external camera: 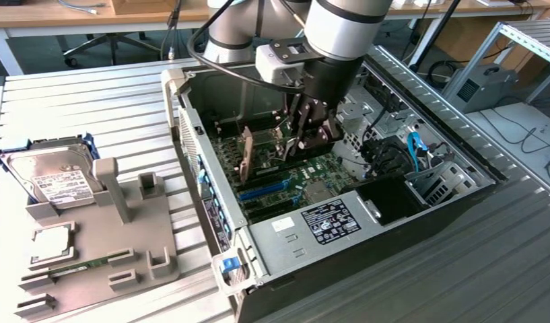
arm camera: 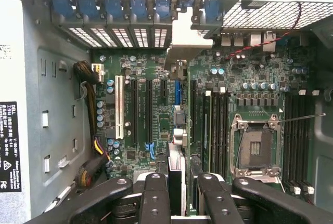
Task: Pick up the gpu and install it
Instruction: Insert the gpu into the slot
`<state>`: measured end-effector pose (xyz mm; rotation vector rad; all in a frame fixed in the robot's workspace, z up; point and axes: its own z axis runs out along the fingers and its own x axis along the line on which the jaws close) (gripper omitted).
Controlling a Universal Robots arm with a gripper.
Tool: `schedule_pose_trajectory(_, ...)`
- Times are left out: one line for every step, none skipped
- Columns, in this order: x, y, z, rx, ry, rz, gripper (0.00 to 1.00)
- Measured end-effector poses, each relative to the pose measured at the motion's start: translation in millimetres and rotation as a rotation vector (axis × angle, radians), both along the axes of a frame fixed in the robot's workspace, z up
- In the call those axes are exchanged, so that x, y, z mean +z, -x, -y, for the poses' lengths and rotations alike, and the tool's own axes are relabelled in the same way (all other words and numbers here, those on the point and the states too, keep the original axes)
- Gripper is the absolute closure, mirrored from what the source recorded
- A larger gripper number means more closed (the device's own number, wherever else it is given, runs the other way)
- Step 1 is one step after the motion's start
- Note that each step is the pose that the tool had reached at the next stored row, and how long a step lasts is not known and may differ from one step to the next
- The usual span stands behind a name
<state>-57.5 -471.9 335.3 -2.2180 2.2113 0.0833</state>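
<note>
My gripper [external camera: 303, 142] is down inside the open PC case [external camera: 454, 202], fingers [arm camera: 156, 195] clamped on the gpu [arm camera: 176, 174], which I hold edge-on between them. In the wrist view the thin black card stands upright between the two inner fingers, its far end with the silver bracket [arm camera: 190, 39] pointing towards the rear slot wall of the case. The card sits right over the motherboard [arm camera: 140, 78], lined up along the expansion slots, next to the blue slot [arm camera: 177, 93]; I cannot tell whether its edge is seated in a slot or just above it. Beside it on the board: a white slot [arm camera: 119, 107], black slots, the bare CPU socket [arm camera: 257, 148] and memory slots either side of the socket.

In the exterior view the case lies on its side on the bench [external camera: 95, 94], open side up, toward the exterior view's right. At the bench's edge on the exterior view's left, a grey parts fixture [external camera: 122, 249] carries a silver hard drive [external camera: 54, 176] with a white label in a blue holder, and a narrow green memory stick [external camera: 77, 262] lying near the fixture's front.
</note>
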Motion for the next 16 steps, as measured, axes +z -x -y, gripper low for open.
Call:
schedule_pose_trajectory(-0.3, 0.0, 0.1, 0.0, -0.0001, 0.0, 0.74)
schedule_pose_trajectory(-0.5, 0.0, 0.2, 0.0, 0.0, 0.0, 0.74)
schedule_pose_trajectory(-0.8, 0.0, 0.3, 0.0, 0.0, 0.0, 0.74)
schedule_pose_trajectory(-1.1, 0.0, 0.3, 0.0, -0.0001, 0.0, 0.74)
schedule_pose_trajectory(-1.4, 0.0, 0.4, 0.0, -0.0001, 0.0, 0.74)
schedule_pose_trajectory(-1.7, 0.0, 0.5, 0.0, -0.0001, 0.0, 0.74)
schedule_pose_trajectory(-1.9, 0.0, 0.6, 0.0, 0.0, 0.0, 0.74)
schedule_pose_trajectory(-2.2, 0.0, 0.7, 0.0, -0.0001, 0.0, 0.74)
schedule_pose_trajectory(-2.5, 0.0, 0.8, 0.0, 0.0, 0.0, 0.74)
schedule_pose_trajectory(-3.1, 0.0, 1.0, 0.0, -0.0001, 0.0, 0.74)
schedule_pose_trajectory(-5.9, 0.0, 1.8, 0.0, -0.0001, 0.0, 0.74)
schedule_pose_trajectory(-7.3, 0.0, 2.4, 0.0, 0.0, 0.0, 0.74)
schedule_pose_trajectory(-8.4, 0.0, 2.8, 0.0, 0.0, 0.0, 0.74)
schedule_pose_trajectory(-9.1, 0.0, 3.0, 0.0, 0.0, 0.0, 0.74)
schedule_pose_trajectory(-12.3, 0.0, 4.1, 0.0, 0.0, 0.0, 0.74)
schedule_pose_trajectory(-14.6, 0.0, 4.8, 0.0, 0.0, 0.0, 0.74)
